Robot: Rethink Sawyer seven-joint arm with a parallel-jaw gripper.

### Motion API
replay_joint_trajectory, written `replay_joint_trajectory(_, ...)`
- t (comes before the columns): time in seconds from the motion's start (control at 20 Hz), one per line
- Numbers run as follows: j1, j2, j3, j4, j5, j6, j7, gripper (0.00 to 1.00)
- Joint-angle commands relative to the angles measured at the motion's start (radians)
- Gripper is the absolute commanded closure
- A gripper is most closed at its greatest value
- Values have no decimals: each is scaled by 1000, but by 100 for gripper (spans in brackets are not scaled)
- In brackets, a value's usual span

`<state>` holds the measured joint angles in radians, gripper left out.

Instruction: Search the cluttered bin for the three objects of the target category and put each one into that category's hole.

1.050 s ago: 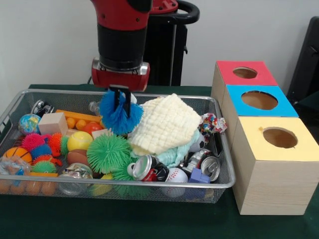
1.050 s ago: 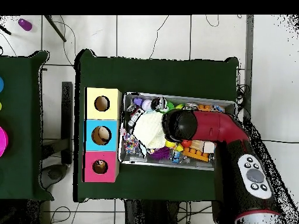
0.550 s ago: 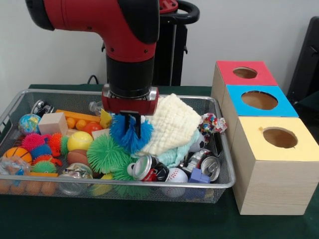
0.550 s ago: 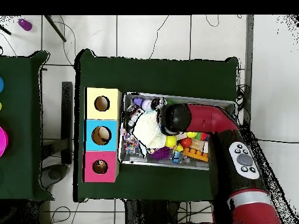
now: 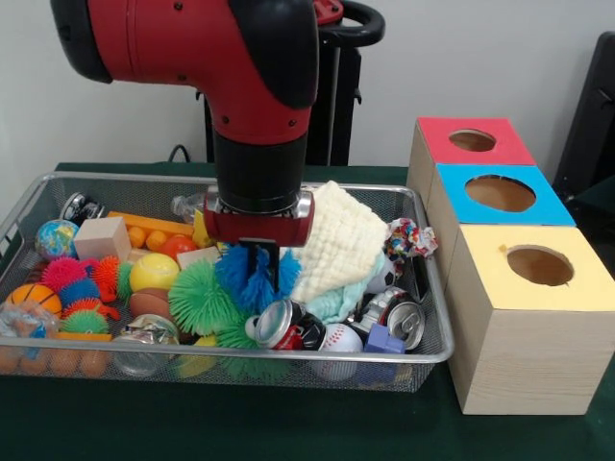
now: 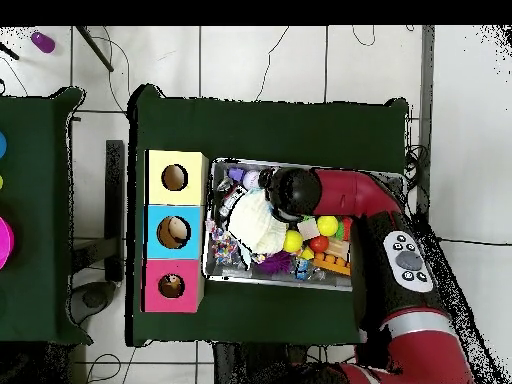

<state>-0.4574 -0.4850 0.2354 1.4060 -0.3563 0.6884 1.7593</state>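
Observation:
My gripper [image 5: 258, 261] hangs low over the front middle of the wire bin [image 5: 317, 357], shut on a blue spiky ball [image 5: 252, 280]. The ball hangs just above a green spiky ball [image 5: 200, 298] and a crushed can [image 5: 282, 324]. Three wooden boxes stand to the right, each with a round hole: red [image 5: 471, 140], blue [image 5: 500, 193], yellow [image 5: 539, 265]. In the overhead view the arm's wrist [image 6: 291, 192] hides the gripper and the ball; the yellow box [image 6: 175, 178], blue box [image 6: 173, 232] and red box [image 6: 171, 286] stand left of the bin.
A cream cloth [image 5: 336, 238] lies heaped right of the gripper. Around it the bin holds more spiky balls [image 5: 75, 283], a yellow ball [image 5: 154, 272], a wooden block [image 5: 101, 237], a baseball [image 5: 341, 338] and another can [image 5: 405, 320].
The arm has carried the blue spiky ball from the bin's back toward its front, a little to the right and lower. The ball stays in the gripper.

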Motion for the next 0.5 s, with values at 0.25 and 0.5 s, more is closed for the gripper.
replay_joint_trajectory(0.25,-65,129,40,-1,-90,-79,-106,100)
replay_joint_trajectory(0.5,-93,167,-15,83,-155,-269,-20,100)
